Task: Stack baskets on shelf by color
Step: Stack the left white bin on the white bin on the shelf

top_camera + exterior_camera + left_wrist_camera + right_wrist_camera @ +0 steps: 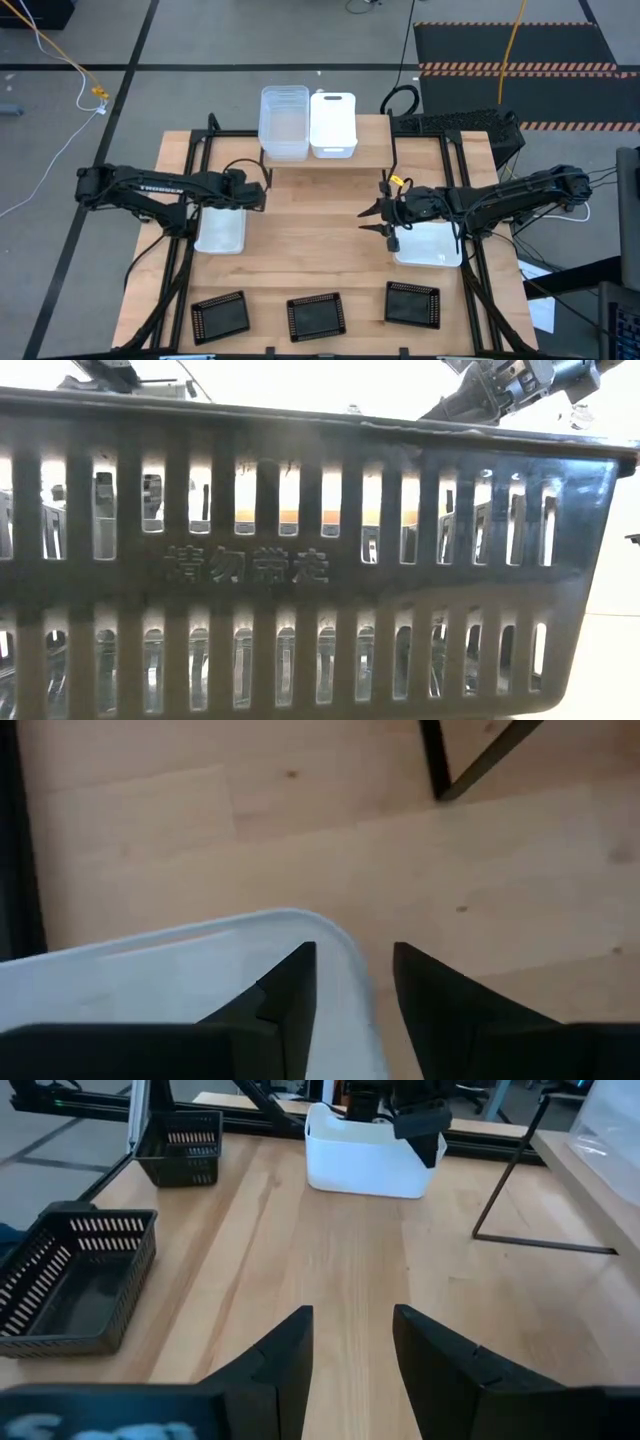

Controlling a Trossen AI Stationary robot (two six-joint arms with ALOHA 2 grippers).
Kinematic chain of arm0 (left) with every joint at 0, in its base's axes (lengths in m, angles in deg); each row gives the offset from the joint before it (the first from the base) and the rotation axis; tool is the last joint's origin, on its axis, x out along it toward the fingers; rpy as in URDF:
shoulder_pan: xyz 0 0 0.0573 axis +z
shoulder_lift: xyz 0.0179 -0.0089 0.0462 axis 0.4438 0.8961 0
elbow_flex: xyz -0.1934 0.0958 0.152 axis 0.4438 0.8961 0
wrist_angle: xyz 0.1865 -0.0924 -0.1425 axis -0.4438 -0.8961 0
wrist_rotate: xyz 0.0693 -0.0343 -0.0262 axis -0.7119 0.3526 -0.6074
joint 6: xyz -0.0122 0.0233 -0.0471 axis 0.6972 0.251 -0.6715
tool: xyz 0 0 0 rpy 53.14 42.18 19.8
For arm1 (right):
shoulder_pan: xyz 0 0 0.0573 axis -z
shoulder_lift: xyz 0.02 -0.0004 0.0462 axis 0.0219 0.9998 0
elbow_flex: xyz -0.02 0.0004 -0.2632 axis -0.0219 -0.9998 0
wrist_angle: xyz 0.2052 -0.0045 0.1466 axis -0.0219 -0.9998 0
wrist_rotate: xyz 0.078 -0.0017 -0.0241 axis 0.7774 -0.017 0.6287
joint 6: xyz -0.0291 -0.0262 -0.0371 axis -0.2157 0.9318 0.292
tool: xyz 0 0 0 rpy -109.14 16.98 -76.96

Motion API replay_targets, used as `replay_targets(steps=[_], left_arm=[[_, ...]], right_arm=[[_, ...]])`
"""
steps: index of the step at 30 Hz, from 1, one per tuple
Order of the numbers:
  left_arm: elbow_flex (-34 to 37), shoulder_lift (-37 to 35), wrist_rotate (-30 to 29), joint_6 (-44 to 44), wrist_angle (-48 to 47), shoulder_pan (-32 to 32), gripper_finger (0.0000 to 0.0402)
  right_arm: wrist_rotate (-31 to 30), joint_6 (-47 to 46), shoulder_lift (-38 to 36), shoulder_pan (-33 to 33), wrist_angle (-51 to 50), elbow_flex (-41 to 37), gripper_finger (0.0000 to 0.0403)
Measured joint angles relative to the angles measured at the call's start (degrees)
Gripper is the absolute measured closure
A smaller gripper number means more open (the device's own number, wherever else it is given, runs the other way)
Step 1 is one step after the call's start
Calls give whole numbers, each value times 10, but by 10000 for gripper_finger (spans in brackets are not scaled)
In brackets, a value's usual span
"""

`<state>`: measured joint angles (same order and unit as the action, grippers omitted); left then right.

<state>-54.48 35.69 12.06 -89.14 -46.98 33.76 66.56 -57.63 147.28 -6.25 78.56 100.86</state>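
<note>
The shelf (372, 142) stands at the table's far middle. On it sit a clear basket stack (284, 122) and a white basket (333, 123). My left gripper (258, 195) (352, 952) is open, pointing down at a white basket (221, 228) (365, 1155) that stands on the table. One finger is inside and one outside its wall, near a corner (335, 935). My right gripper (366, 222) (352, 1312) is open above bare table, beside another white basket (430, 245).
Three black mesh baskets (220, 316) (316, 317) (413, 304) stand along the near edge; the middle one (300, 560) fills the low view. Two of them (75, 1275) (185, 1145) show in the right wrist view. Black frame rails run along both table sides.
</note>
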Motion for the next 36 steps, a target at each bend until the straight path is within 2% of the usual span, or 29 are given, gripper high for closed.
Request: replay_targets(steps=[4,8,11,13,18,24,29,36], left_arm=[[6,0,36,4,7,-10,318],[6,-5,87,-15,13,-56,383],[6,-12,109,-40,18,-102,391],[-2,-16,145,-22,20,-128,387],[-30,-17,208,93,54,-204,394],[-53,-16,202,249,138,-290,393],[-64,-13,188,371,140,-345,396],[-65,-13,180,609,140,-405,395]], right_arm=[[0,0,0,0,0,0,268],[0,0,0,0,-8,0,268],[0,3,0,0,-11,0,268],[0,7,0,0,-13,0,268],[0,12,0,0,-8,0,268],[0,13,0,0,0,0,268],[0,16,0,0,0,0,268],[0,26,0,0,0,0,268]])
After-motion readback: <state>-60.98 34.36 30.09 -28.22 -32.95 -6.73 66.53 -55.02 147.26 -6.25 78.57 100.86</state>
